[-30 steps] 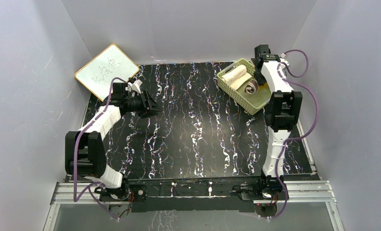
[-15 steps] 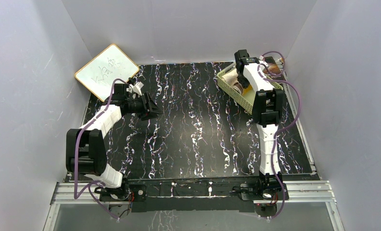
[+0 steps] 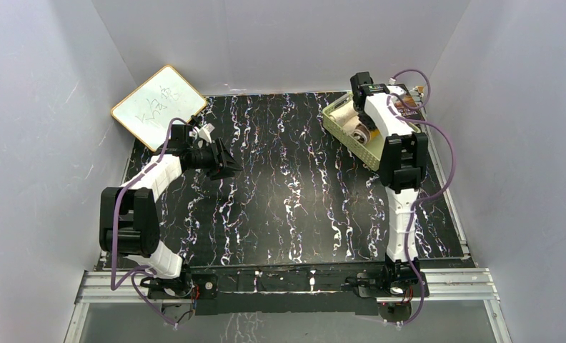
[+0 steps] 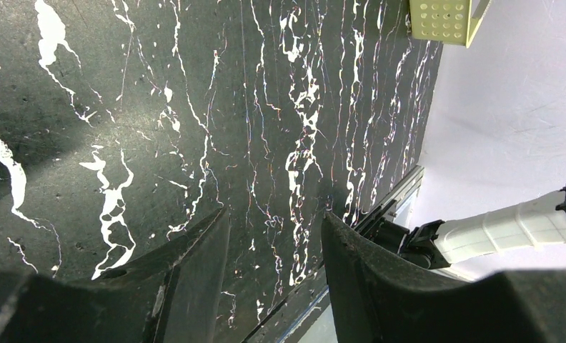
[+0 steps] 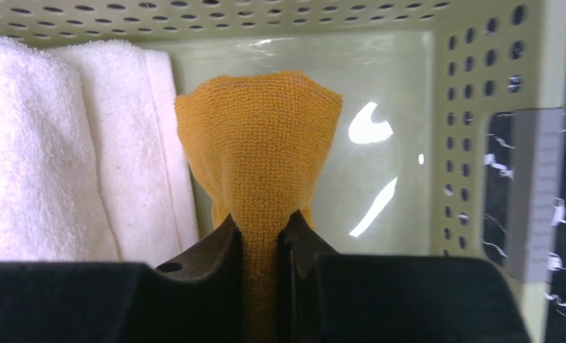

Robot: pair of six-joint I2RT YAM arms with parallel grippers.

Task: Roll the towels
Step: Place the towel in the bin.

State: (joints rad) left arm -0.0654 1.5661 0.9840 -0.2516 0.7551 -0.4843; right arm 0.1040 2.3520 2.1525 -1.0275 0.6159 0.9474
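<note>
In the right wrist view my right gripper (image 5: pixel 260 225) is shut on the mustard-yellow towel (image 5: pixel 259 143). The cloth is pinched between the fingers and fans out beyond the tips, over the floor of the pale green basket (image 5: pixel 480 86). To its left, cream-white towel (image 5: pixel 66 143) lies in thick folds against the basket's side. From above, the right arm reaches down into the basket (image 3: pixel 346 137) and hides most of it; a bit of the cream towel (image 3: pixel 344 114) shows. My left gripper (image 3: pixel 226 161) (image 4: pixel 274 213) hangs open over the bare black table, nothing between its fingers.
A white board with a wooden frame (image 3: pixel 159 106) leans at the back left corner. The basket's corner (image 4: pixel 441 18) shows far off in the left wrist view. Grey walls close in the table on three sides. The table is black marble-patterned (image 3: pixel 294 200).
The right arm has moved slightly left, still over the basket. The left arm has barely shifted.
</note>
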